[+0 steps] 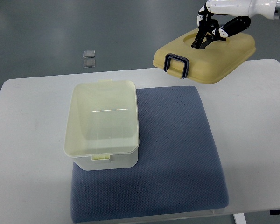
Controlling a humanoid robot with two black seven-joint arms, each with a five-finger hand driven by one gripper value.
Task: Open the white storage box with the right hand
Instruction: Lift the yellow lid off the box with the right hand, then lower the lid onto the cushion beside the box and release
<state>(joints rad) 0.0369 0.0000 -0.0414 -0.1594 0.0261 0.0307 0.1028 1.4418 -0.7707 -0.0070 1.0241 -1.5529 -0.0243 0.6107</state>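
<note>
cream lid (214,56) is off the storage box (102,126), right hand (210,30) fingers pinching its top recess. keep it level, set it down on worktop (256,116).

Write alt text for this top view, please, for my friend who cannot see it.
A robot's right hand holds a cream-yellow lid with a dark clasp in the air above the table's far right side. The open white storage box sits empty below, partly on a blue-grey mat on a white table. No left hand shows.
</note>
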